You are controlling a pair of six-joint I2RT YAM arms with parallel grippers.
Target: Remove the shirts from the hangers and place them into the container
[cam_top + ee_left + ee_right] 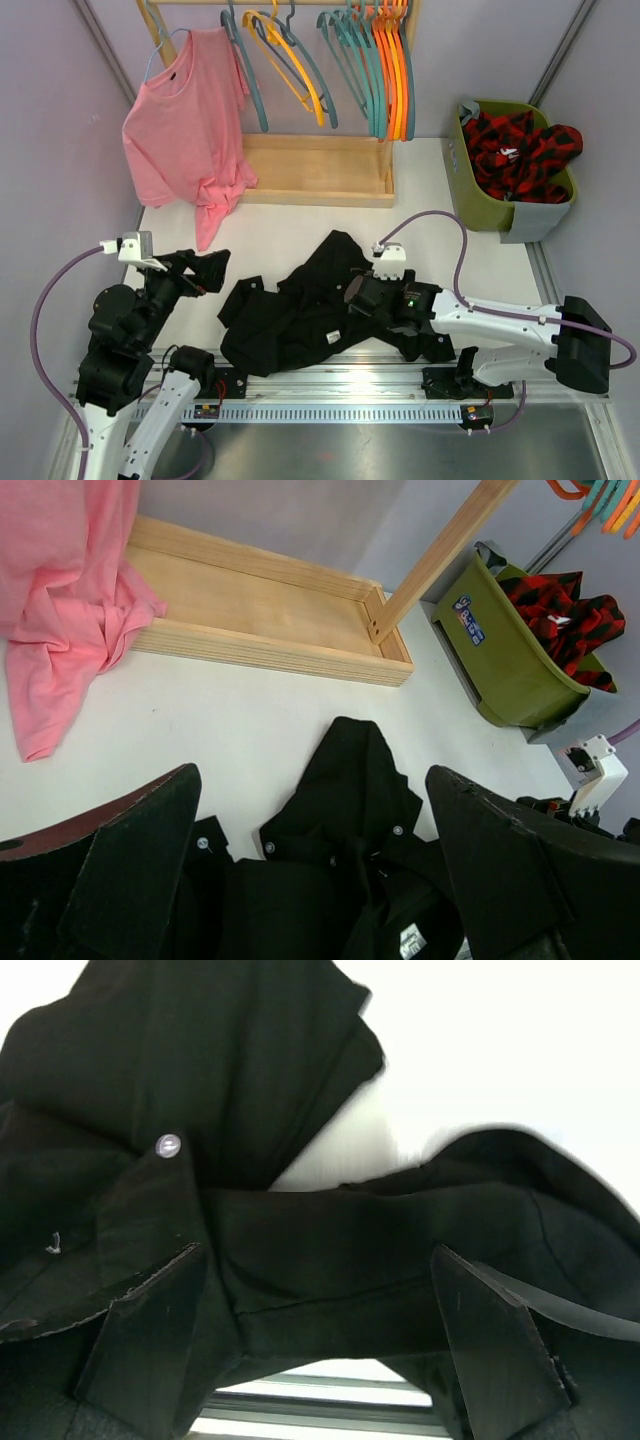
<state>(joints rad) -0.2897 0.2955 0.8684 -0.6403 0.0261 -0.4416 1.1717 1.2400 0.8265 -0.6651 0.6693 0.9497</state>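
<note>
Black shirt (pixel 290 310) is shown crumpled on the counter (pixel 280 225). Left pincer (pixel 214 268) and right pincer (pixel 354 294) are shown released, the right over the shirt.

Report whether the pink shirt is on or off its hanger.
On: the pink shirt hangs from a hanger whose hook rises above its collar.

A black shirt (pixel 300 310) lies crumpled on the bench (pixel 290 225). A pink t-shirt (pixel 185 130) hangs left of bare hangers (pixel 375 70) (teal, orange, yellow). A plaid shirt (pixel 520 150) lies in the green container (pixel 475 200).
</note>
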